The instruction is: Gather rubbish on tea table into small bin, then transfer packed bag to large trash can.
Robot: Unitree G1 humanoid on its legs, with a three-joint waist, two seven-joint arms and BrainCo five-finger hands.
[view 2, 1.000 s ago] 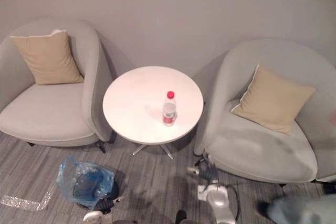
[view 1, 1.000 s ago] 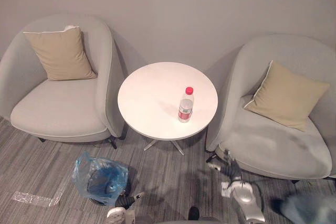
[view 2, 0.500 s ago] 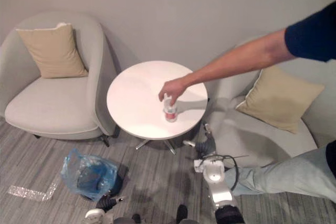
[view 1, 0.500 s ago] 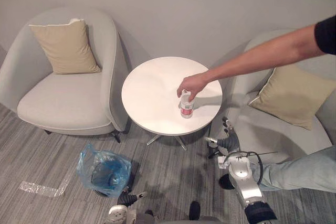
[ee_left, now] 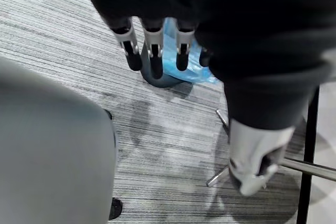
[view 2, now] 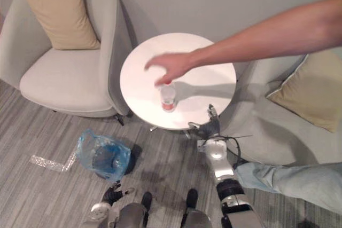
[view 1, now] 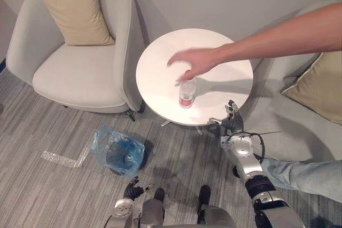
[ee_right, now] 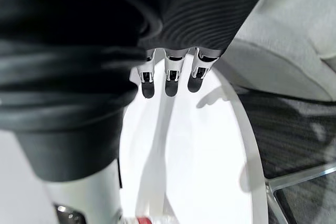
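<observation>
Right hand (view 1: 231,123), fingers loose, empty, hangs at near rim of round white table (view 1: 160,73); I see person's hand (view 1: 195,63) over clear plastic bottle (view 1: 186,95); left hand (view 1: 131,190) low, slack, empty.

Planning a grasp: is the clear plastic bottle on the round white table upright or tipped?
Upright: the clear plastic bottle stands on its base on the white table, under a person's hand.

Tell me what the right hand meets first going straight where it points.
Likely the near rim of the white table, where the right hand sits, fingers open. If it clears the top, the person's forearm is next; depth is unclear. The bottle lies left of that line.
</observation>
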